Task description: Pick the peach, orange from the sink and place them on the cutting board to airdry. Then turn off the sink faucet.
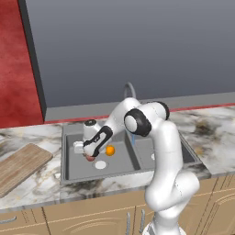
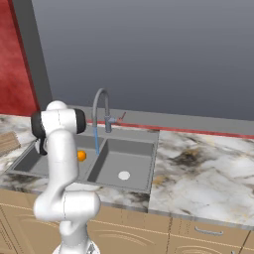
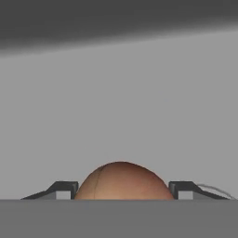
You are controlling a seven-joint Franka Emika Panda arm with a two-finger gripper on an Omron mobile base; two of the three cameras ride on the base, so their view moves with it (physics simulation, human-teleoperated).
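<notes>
Jaws sit down in the left basin of the sink (image 1: 69, 174), w/ the peach (image 3: 122, 181) directly between the two fingertips (image 3: 65, 189) in hand view; tips look right against its sides, but can't tell if they're actually pinching it or just flanking it. Gripper (image 1: 90, 157) in left base view hangs low over basin floor, reddish bit of peach (image 1: 90, 158) showing just under it. Orange (image 1: 110, 150) lies just beside, to the right of the gripper, same basin, apart from peach; also visible in right base view (image 2: 81, 156) next to the arm. White drain (image 1: 100, 165) near, in front of both fruits. Sink faucet (image 2: 100, 111) stands behind the divider, thin blue stream (image 2: 96, 140) running down from its spout. Cutting board (image 1: 19, 166) lies on the marbled tabletop (image 1: 32, 188) left of sink, well apart from the fruits. No brands, labels or writing readable anywhere.
</notes>
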